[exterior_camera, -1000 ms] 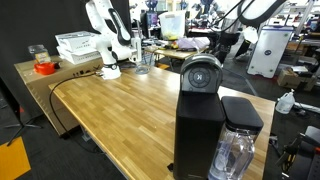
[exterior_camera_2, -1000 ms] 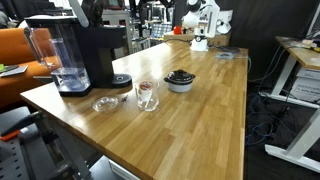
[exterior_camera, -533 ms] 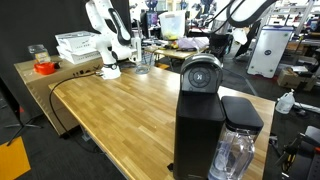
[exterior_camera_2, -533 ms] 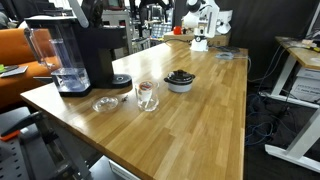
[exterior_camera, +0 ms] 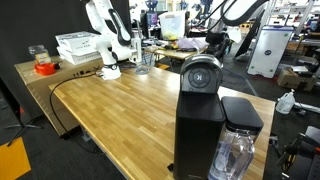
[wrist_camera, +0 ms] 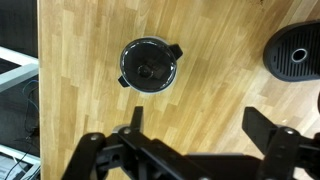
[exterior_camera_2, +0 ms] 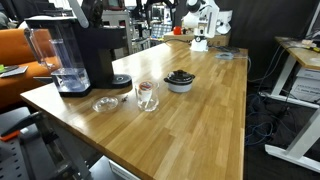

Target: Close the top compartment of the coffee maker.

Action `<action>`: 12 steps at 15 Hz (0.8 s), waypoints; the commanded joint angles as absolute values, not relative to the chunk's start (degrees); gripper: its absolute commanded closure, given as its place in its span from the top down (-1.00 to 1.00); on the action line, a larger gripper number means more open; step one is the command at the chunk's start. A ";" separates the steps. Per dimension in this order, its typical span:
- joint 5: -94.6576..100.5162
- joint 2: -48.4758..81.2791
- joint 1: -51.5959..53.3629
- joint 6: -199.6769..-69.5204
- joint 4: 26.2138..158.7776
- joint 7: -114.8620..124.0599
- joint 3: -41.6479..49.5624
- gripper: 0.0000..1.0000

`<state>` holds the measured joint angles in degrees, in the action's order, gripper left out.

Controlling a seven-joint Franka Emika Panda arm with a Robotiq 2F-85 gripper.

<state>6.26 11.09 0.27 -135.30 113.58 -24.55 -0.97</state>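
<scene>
The black coffee maker (exterior_camera: 200, 125) stands at the near end of the wooden table, and its round top lid (exterior_camera: 201, 72) stands tilted up. It also shows in an exterior view (exterior_camera_2: 85, 50), with a clear water tank (exterior_camera_2: 55, 55) on its side. My gripper (wrist_camera: 197, 125) is open and empty, high above the table, with one finger (wrist_camera: 133, 120) on each side of bare wood. Below it lie a small dark bowl with handles (wrist_camera: 148, 65) and the coffee maker's round drip base (wrist_camera: 295, 55). In an exterior view the gripper (exterior_camera: 214, 40) hangs beyond the coffee maker.
A glass cup (exterior_camera_2: 146, 95), a glass lid (exterior_camera_2: 103, 103) and the grey bowl (exterior_camera_2: 180, 80) sit on the table (exterior_camera_2: 200, 120) by the coffee maker. White boxes, a clear jar and a red object (exterior_camera: 43, 66) stand on a cardboard box. Another robot arm is at the far end.
In the exterior view that shows the lid, the arm and gripper have shifted a little to the left above the table. The coffee maker's lid has not moved.
</scene>
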 commanded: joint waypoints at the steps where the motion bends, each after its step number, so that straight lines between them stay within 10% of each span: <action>1: 6.41 11.09 -0.19 -135.00 113.43 -24.43 -1.48 1.00; 12: 6.67 11.09 0.23 -135.15 112.97 -24.65 -1.96 1.00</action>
<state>6.35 11.08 0.54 -135.14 113.53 -24.50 -1.38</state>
